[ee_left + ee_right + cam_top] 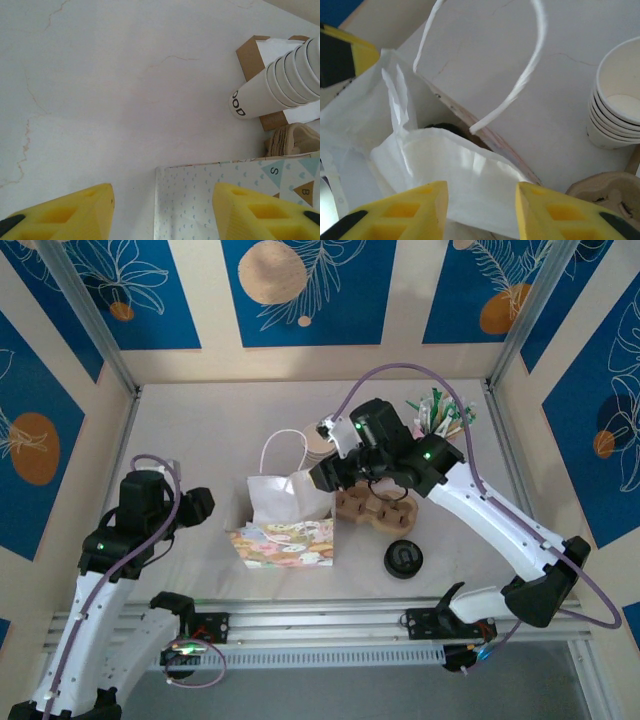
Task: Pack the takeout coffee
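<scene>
A white paper bag [285, 498] with a looped handle [525, 75] stands open at mid-table. Inside its mouth sits a dark rounded shape [441, 129], mostly hidden by the bag's near wall [455, 170]; it looks like the black lid of the takeout coffee, though I cannot tell for sure. My right gripper [328, 475] [482, 200] hangs open just above the bag's right rim, with nothing between its yellow fingers [415, 205]. To the left of the bag, my left gripper [203, 506] [162, 207] is open and empty, well above the table.
A black disc [403, 559] lies on the table right of centre; from above I cannot tell if a cup is under it. A brown pulp carrier [375, 508] and a stack of lidless cream cups [617, 105] [280, 85] flank the bag. The bag's front wall is patterned. Stirrers [438, 412] stand at the back.
</scene>
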Motion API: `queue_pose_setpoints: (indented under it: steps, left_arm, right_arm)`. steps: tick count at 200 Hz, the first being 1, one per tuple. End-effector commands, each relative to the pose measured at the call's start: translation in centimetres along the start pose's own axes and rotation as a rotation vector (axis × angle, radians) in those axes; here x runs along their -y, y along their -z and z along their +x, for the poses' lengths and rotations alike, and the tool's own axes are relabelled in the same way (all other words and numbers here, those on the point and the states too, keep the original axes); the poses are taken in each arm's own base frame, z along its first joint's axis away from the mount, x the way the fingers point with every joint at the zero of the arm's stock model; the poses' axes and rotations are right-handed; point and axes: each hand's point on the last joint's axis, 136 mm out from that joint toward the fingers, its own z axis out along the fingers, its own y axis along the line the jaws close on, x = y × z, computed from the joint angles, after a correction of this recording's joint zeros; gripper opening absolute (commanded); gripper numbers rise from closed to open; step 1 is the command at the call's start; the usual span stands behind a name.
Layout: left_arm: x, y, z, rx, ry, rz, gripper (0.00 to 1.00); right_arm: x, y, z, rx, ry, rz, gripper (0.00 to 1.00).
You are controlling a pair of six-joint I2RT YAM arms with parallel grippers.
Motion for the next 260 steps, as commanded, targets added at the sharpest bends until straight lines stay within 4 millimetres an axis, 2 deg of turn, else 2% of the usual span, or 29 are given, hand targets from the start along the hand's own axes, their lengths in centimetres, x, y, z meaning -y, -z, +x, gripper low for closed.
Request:
queue_pose_setpoints:
  steps: [1, 38, 89, 132, 160, 191, 215, 234, 260]
  left_arm:
    - [0.1, 0.3, -0.2, 0.005, -0.013, -0.003, 0.55]
    - [0.1, 0.2, 0.0, -0.001, -0.012, -0.002, 0.55]
    - [0.1, 0.4, -0.2, 0.007, -0.012, -0.001, 0.55]
    - [0.1, 0.5, -0.1, 0.002, -0.011, 0.000, 0.55]
    - [0.0, 0.4, 0.1, 0.002, -0.011, -0.001, 0.55]
    - [0.0, 0.3, 0.1, 0.001, -0.014, -0.005, 0.55]
    - [-0.1, 0.3, 0.0, 0.002, -0.016, -0.007, 0.55]
    - [0.0, 0.4, -0.2, 0.008, -0.022, -0.005, 0.55]
    - [0.1, 0.9, -1.1, 0.041, -0.056, -0.013, 0.62]
  right_arm:
    - [-1.0, 0.1, 0.4, -0.027, 0.077, -0.008, 0.38]
    - [-1.8, -0.7, 1.0, -0.056, 0.133, 0.007, 0.23]
    - [-2.7, -1.9, 1.2, -0.080, 0.169, 0.009, 0.23]
    - [-3.6, -4.7, 2.0, -0.142, 0.206, 0.039, 0.23]
    - [-3.2, -6.4, 3.4, -0.216, 0.233, 0.098, 0.23]
    - [-2.4, -7.4, 4.1, -0.267, 0.239, 0.149, 0.21]
    - [-2.6, -7.0, 3.2, -0.235, 0.234, 0.153, 0.21]
    - [-3.8, -5.8, 1.6, -0.154, 0.246, 0.117, 0.23]
    - [-5.9, -2.5, -1.4, 0.021, 0.266, 0.048, 0.30]
